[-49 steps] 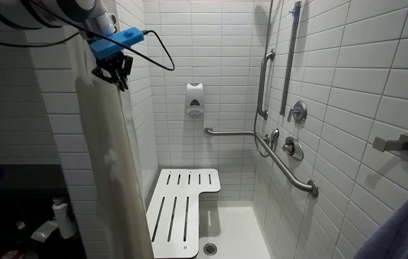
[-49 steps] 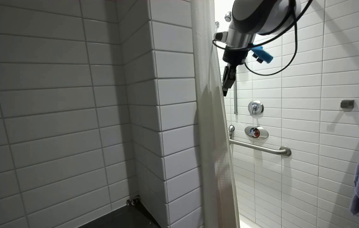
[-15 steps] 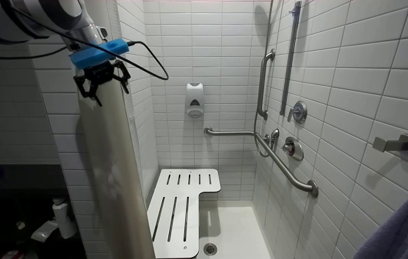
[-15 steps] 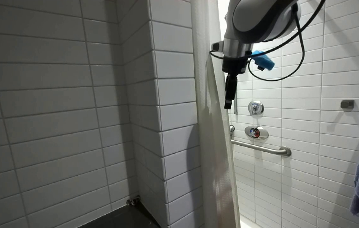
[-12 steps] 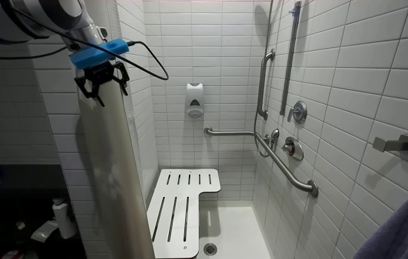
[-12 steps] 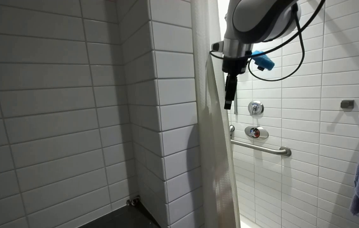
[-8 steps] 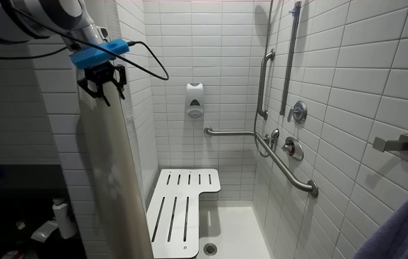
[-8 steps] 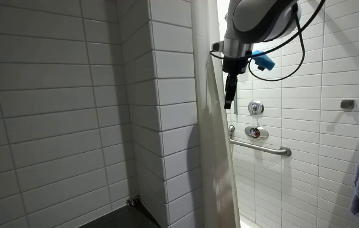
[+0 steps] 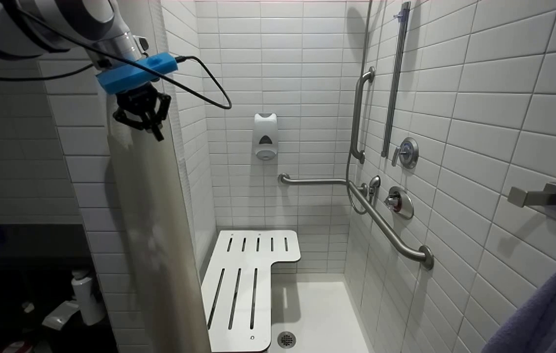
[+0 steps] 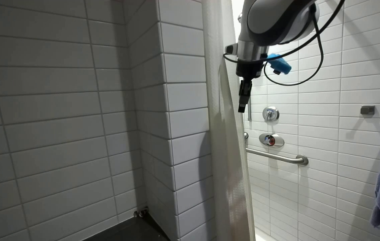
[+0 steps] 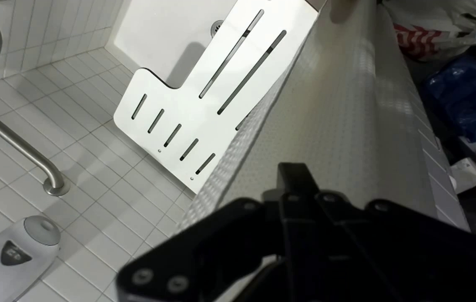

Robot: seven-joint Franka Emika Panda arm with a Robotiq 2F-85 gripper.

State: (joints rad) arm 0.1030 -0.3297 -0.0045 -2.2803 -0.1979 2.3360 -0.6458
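In an exterior view, at left, a shower curtain (image 9: 158, 230) hangs, likely against splashes; in front, my hand (image 9: 156, 133) points down, fully closed; whether it pinches curtain, I can't tell. Farther right, a bench (image 9: 246, 259), slotted presumably for drainage.

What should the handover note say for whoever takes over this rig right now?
Gripper: the black two-finger gripper points downward, jaws shut.
Things: the cream textured-fabric shower curtain hangs right by the gripper; in an exterior view it hides part of the white slotted L-shaped bench.
Done: gripper at the curtain, jaws closed.
Left: probably confirm whether any fabric is pinched before moving the arm; the views don't settle that.
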